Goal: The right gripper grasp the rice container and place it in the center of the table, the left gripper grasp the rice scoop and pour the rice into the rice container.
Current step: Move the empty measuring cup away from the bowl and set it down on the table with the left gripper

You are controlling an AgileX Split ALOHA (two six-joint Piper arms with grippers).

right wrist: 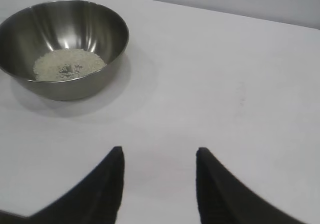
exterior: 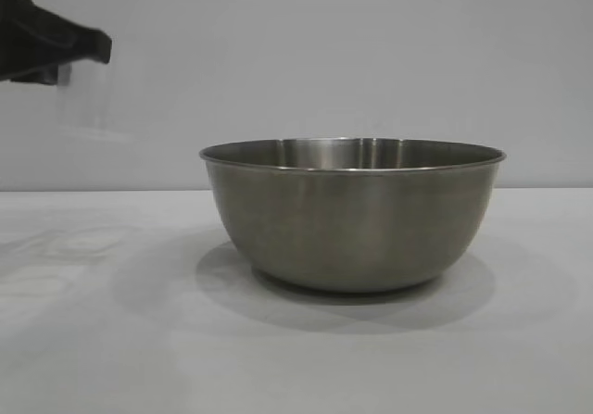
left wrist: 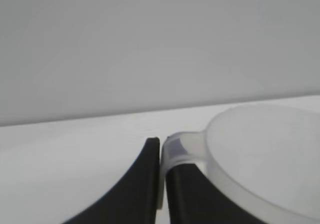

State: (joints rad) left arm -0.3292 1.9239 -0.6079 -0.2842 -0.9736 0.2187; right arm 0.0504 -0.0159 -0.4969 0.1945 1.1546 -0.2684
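Note:
The rice container [exterior: 350,212], a large steel bowl, stands on the white table [exterior: 93,340] at the middle. In the right wrist view it [right wrist: 62,43] holds a shallow layer of rice [right wrist: 67,63]. My left gripper [exterior: 88,48] is high at the far left, shut on the loop handle of the clear rice scoop [exterior: 85,99], which hangs below it. In the left wrist view the gripper [left wrist: 162,149] pinches the handle and the scoop's round rim [left wrist: 265,159] looks empty. My right gripper [right wrist: 159,156] is open and empty, above bare table, apart from the bowl.
A plain grey wall [exterior: 324,53] stands behind the table. Bare white tabletop [right wrist: 225,83] lies around the bowl.

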